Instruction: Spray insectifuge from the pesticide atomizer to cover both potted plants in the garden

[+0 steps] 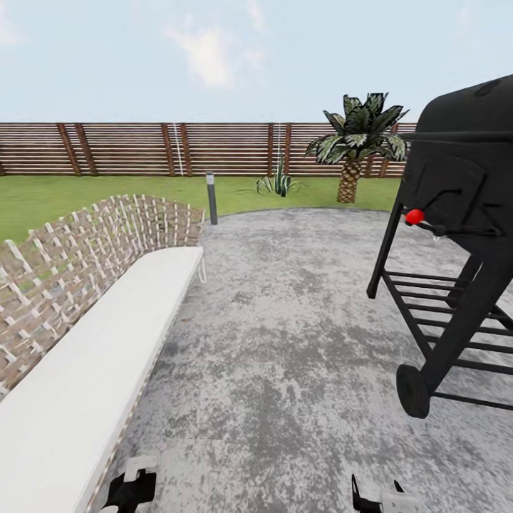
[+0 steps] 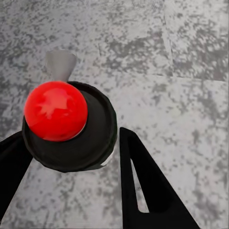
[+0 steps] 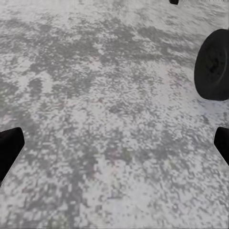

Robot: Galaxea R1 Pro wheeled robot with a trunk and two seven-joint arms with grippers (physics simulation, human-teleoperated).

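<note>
- Head view: grey paved patio (image 1: 285, 342) ahead, green lawn (image 1: 43, 196) beyond it, brown slatted fence (image 1: 142, 148) along the back.
- One potted plant (image 1: 278, 182), a low spiky green rosette, sits on the lawn near the fence, just past the patio edge. Palm (image 1: 358, 139) with scaly trunk stands to its right.
- Grey bollard lamp (image 1: 211, 197) at the patio's far-left edge.
- White bench (image 1: 92, 363) with woven lattice back (image 1: 71, 263) runs along the left; black grill (image 1: 456, 235) on wheels on the right, with a red knob (image 1: 415, 216).
- Left gripper (image 1: 128, 488) and right gripper (image 1: 377, 501) poke in at the bottom edge.
- Left wrist view: pesticide atomizer (image 2: 71, 126) seen from above, red top, dark body, pale nozzle, sitting between the two black fingers (image 2: 148, 186); left gripper (image 2: 71, 157) is clamped around it, over the patio.
- Right wrist view: right gripper (image 3: 114, 145) spread wide, fingertips (image 3: 9, 145) at the frame's sides, nothing between them; patio below, grill wheel (image 3: 213, 64) close by.
</note>
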